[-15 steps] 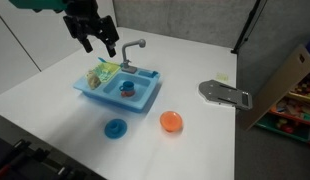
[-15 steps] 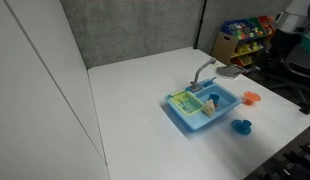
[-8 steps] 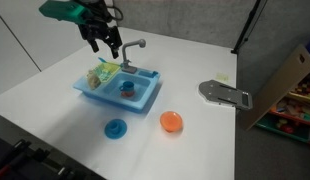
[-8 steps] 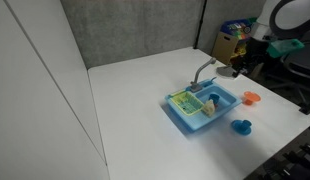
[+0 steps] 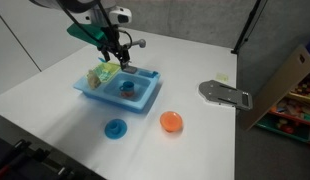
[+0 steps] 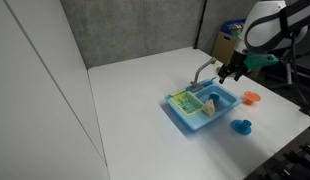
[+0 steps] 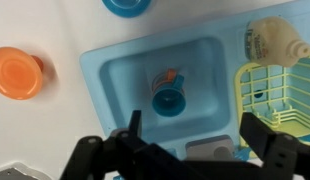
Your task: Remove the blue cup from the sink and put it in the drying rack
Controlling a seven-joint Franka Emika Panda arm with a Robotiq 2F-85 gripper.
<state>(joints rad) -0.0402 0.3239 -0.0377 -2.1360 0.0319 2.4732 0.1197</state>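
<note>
Gripper (image 7: 195, 140) is held open above the sink (image 7: 103, 75), nothing grasped. The approach is judged under way; descent onto the blue cup (image 7: 170, 98) is needed next.

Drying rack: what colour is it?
The drying rack is pale yellow-green, clearest in the wrist view.
</note>
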